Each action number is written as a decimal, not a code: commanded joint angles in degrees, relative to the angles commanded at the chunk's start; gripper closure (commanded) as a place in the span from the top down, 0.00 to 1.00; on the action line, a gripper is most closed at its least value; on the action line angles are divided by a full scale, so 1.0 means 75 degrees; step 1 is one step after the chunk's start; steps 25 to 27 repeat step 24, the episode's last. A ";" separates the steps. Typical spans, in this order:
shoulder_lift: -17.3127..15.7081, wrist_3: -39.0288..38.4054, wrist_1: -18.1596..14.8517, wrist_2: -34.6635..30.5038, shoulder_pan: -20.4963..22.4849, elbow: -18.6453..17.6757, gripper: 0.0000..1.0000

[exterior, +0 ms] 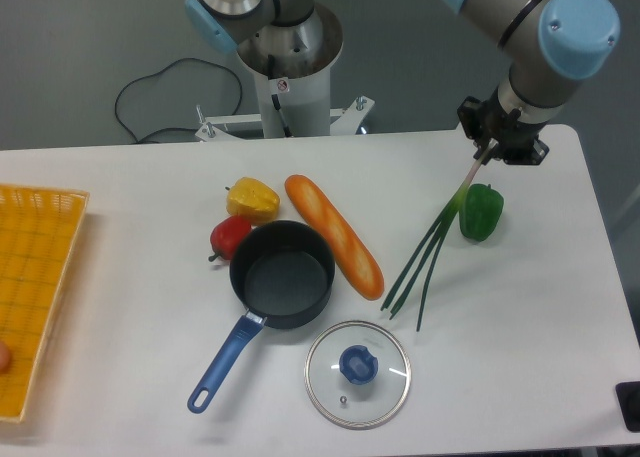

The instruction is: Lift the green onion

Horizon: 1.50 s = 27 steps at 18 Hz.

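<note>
The green onion (425, 252) hangs slanted from its pale stem end at the upper right, and its dark stalks splay down to the left towards the table near the bread. My gripper (487, 155) is shut on that pale stem end, above the right part of the table. Whether the stalk tips still touch the table, I cannot tell. The green bell pepper (481, 212) sits just right of the stalks.
A bread loaf (334, 235), a black pot with a blue handle (281, 274), a glass lid (357, 373), a yellow pepper (251, 198) and a red pepper (229, 237) occupy the table's middle. A yellow basket (30, 287) lies at the left edge.
</note>
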State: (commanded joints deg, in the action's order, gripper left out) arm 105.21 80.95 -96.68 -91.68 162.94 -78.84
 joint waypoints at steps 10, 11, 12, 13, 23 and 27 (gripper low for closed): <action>-0.0094 0.0082 -0.0200 0.1160 0.0304 -0.0011 0.11; -0.0106 0.0082 -0.0211 0.1336 0.0363 0.0000 0.11; -0.0106 0.0082 -0.0212 0.1407 0.0387 -0.0011 0.11; -0.0106 0.0082 -0.0223 0.1397 0.0387 -0.0012 0.11; -0.0141 0.0082 -0.0200 0.1420 0.0305 -0.0082 0.11; -0.0141 0.0082 -0.0200 0.1420 0.0317 -0.0094 0.11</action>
